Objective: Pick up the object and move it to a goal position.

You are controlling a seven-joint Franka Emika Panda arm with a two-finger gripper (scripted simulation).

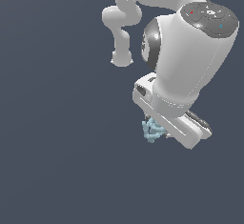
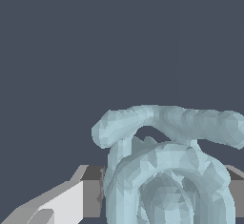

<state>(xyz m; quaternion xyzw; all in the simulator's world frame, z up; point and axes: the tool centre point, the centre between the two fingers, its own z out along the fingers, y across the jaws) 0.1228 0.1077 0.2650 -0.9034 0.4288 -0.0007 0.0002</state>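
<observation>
Gear-like piece [image 1: 152, 130], pale blue-teal, sits lower-centre-right in the exterior view, tucked under the Panda gripper [image 1: 159, 131], apparently pinched between its fingers [image 2: 71, 201] for carrying to the goal; wrist view shows it pressed close against a finger. No goal marker, no readable writing visible.

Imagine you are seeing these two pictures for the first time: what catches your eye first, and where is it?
In the exterior view, the big white arm dominates, reaching down from the top against a plain dark background. Just under its hand a tiny pale blue gear-like piece peeks out, on the exterior view's left of the hand. In the wrist view that same piece looms huge, rings and prongs crowding the bottom of the frame beside a grey finger.
</observation>
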